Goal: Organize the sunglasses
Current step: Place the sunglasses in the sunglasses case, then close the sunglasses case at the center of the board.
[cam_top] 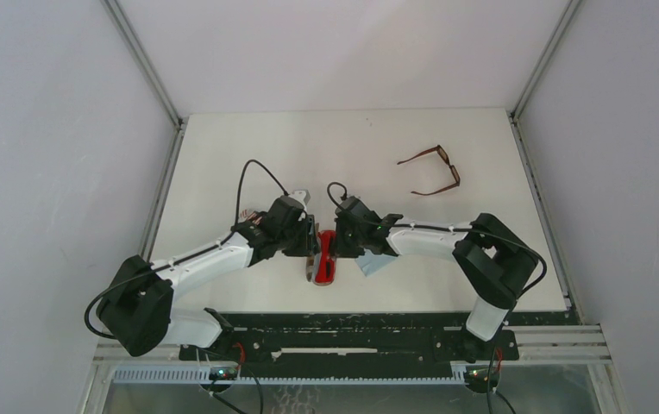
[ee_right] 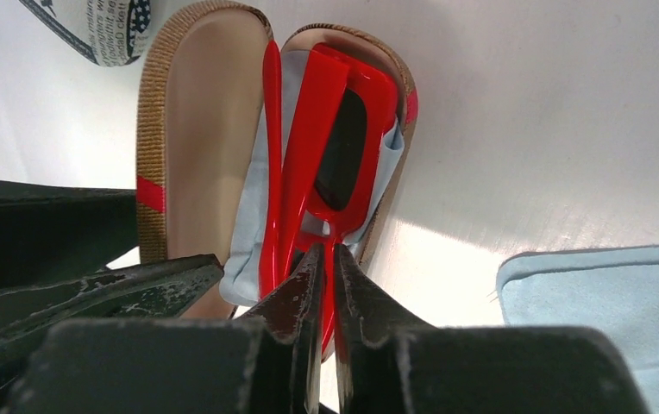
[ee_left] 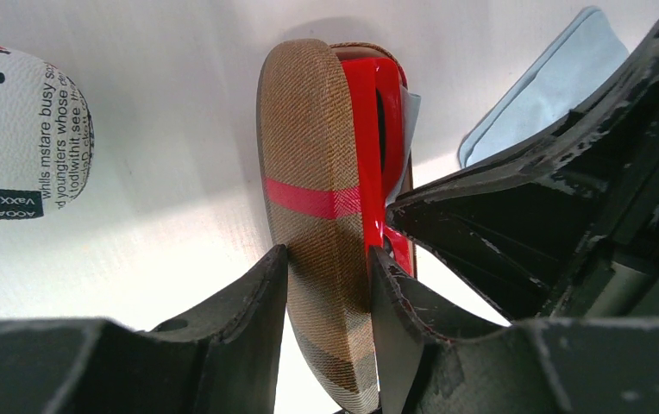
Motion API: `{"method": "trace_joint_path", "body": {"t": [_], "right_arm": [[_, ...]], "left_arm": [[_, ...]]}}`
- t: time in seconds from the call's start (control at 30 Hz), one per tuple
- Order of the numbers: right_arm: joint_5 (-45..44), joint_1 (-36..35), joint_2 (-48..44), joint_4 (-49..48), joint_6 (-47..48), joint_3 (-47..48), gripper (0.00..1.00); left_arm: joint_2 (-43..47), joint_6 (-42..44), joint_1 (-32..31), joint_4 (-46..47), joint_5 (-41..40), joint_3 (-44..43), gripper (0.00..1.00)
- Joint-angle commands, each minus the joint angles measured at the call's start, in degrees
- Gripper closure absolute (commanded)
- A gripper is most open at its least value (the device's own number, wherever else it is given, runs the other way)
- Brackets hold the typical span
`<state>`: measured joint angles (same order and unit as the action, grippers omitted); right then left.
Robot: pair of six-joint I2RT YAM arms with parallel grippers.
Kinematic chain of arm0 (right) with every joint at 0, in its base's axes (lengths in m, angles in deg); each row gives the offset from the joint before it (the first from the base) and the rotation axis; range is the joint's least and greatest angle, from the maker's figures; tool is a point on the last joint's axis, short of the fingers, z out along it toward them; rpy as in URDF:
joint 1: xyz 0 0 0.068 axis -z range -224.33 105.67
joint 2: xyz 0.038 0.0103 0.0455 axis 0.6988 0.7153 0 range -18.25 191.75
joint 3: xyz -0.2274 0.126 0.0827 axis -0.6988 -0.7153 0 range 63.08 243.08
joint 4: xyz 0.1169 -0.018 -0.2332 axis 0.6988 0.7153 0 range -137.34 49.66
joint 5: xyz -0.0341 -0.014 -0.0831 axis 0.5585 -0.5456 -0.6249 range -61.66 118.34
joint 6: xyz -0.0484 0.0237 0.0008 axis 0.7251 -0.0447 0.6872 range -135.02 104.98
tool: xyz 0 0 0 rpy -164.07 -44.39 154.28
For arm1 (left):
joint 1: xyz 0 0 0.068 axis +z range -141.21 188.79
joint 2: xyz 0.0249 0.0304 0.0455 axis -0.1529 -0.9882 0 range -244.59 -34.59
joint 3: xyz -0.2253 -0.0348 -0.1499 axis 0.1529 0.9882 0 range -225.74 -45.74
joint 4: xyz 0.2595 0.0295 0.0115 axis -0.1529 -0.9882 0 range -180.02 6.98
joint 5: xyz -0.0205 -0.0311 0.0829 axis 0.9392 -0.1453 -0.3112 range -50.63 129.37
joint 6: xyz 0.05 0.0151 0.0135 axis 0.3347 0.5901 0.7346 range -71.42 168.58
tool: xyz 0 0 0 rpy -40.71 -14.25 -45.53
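Note:
The red sunglasses (ee_right: 326, 147) lie folded on edge inside an open brown plaid case (ee_right: 184, 112), on a light blue cloth lining (ee_right: 248, 241). My right gripper (ee_right: 328, 259) is shut on the middle of their red frame. My left gripper (ee_left: 326, 285) is shut on the raised plaid lid (ee_left: 309, 164) of that case, with the red sunglasses (ee_left: 373, 121) just behind the lid. From above, both grippers meet over the case (cam_top: 319, 274) at the table's front centre. The dark brown sunglasses (cam_top: 436, 169) lie unfolded at the back right, far from both grippers.
A second light blue cloth (ee_right: 602, 310) lies flat on the table right of the case, under the right arm (cam_top: 376, 266). An oval printed case (ee_left: 24, 129) sits just left of the plaid case. White walls enclose the table (cam_top: 222, 147).

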<state>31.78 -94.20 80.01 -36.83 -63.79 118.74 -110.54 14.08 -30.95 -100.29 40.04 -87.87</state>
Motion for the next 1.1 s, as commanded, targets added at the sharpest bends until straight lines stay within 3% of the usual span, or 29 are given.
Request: {"method": "trace_joint_path", "body": {"t": [0.0,0.37,0.63,0.87,1.07], "right_arm": [[0.8,-0.7,1.8,-1.7,0.3,0.5,0.94],[-0.8,-0.6,-0.3,-1.0,2.0,0.7,0.93],[-4.2,1.1,-9.6,1.3,3.4,-2.7,0.82],[-7.3,5.1,-11.5,2.2,3.3,-6.7,0.85],[-2.6,5.6,-8.5,-1.8,3.4,-6.9,0.87]], "left_arm": [[0.4,-0.3,-0.6,0.4,0.8,-3.5,0.57],[1.1,0.0,-0.6,-0.1,0.0,-3.1,0.56],[1.1,0.5,-0.7,-0.4,-0.2,-3.3,0.55],[1.7,0.6,-0.8,-0.7,-0.4,-3.4,0.52],[1.4,0.6,-1.0,-1.0,-0.4,-3.9,0.5]]}}
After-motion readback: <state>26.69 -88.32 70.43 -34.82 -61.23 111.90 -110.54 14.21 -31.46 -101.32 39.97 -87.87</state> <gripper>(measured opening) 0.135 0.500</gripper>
